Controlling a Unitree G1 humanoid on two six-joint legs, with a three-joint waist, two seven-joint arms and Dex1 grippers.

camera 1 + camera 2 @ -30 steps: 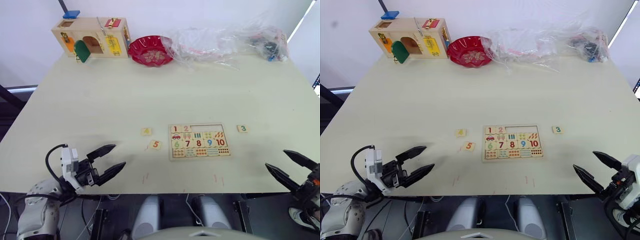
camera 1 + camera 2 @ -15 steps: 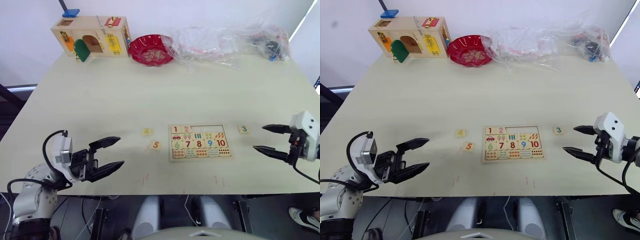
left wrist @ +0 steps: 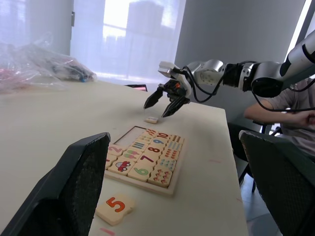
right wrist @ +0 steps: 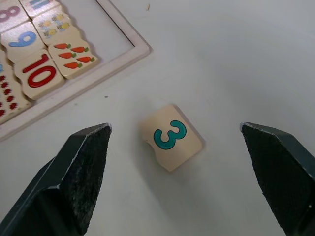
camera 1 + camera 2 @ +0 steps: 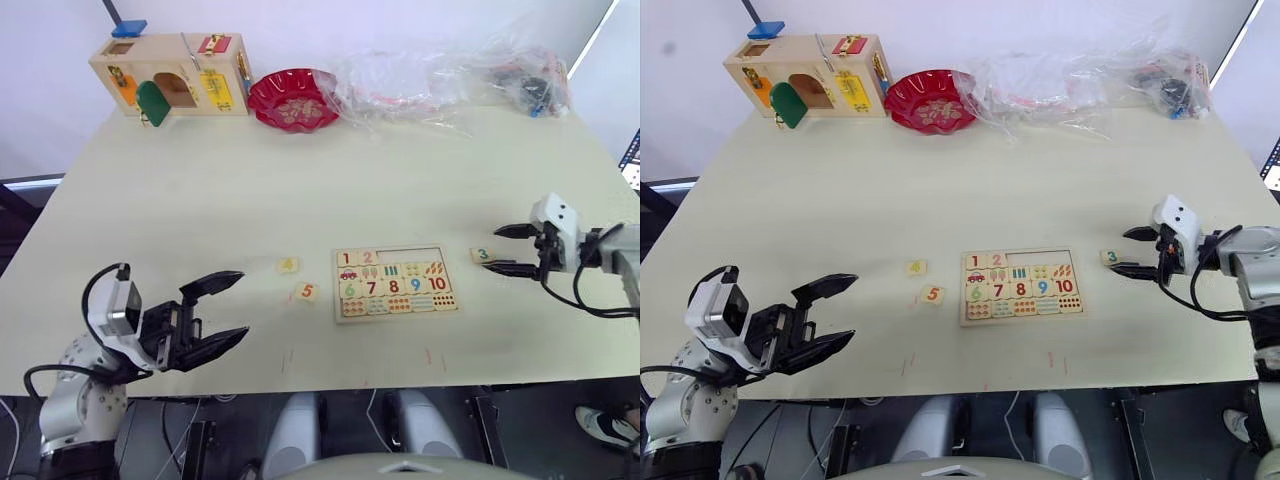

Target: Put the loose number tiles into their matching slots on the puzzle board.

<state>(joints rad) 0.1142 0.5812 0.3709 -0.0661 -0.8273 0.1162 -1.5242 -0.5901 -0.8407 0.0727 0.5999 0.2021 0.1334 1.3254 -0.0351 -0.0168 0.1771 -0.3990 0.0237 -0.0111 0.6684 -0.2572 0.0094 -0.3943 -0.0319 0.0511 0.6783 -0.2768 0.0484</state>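
Right pincer [image 4: 174, 172] spread wide over the small pale wooden tile with a teal 3 [image 4: 172, 137], flat on the cream worktop [image 5: 300, 190] just beside the pale wooden puzzle board [image 5: 395, 282]; best lowered centred, pinching opposite edges squarely.
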